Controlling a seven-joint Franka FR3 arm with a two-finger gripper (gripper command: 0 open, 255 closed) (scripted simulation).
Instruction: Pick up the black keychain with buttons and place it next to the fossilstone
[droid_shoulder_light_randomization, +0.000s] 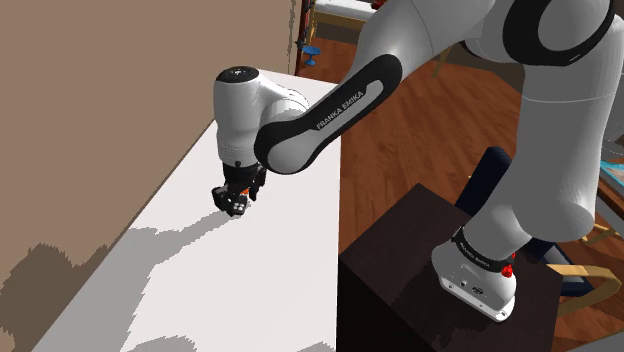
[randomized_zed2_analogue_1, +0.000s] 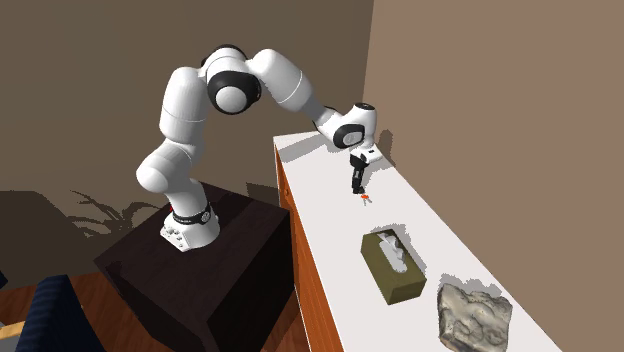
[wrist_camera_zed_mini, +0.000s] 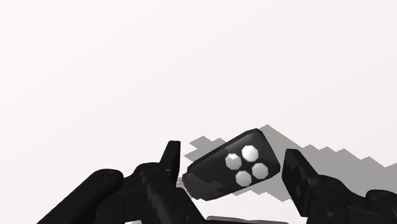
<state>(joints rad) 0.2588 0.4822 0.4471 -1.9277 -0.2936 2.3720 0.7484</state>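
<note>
Wrist view: tool (wrist_camera_zed_mini: 230, 150) open astride the keychain (wrist_camera_zed_mini: 235, 167), low on the surface (wrist_camera_zed_mini: 191, 63).

The black keychain, four white buttons up, lies slantwise between the fingers (wrist_camera_zed_mini: 172, 159), a little toward the surface's wall-side edge. A thin gap shows at one finger, so I judge it not yet clamped. Close on its long sides rather than its corners, or it may twist out, then lift straight. Toward the other end a box (randomized_zed2_analogue_1: 385, 268) sits mid-surface. Past it the fossilstone (randomized_zed2_analogue_1: 475, 315) rests near the end corner. Carry over the box and set down just beside the fossilstone.
</note>
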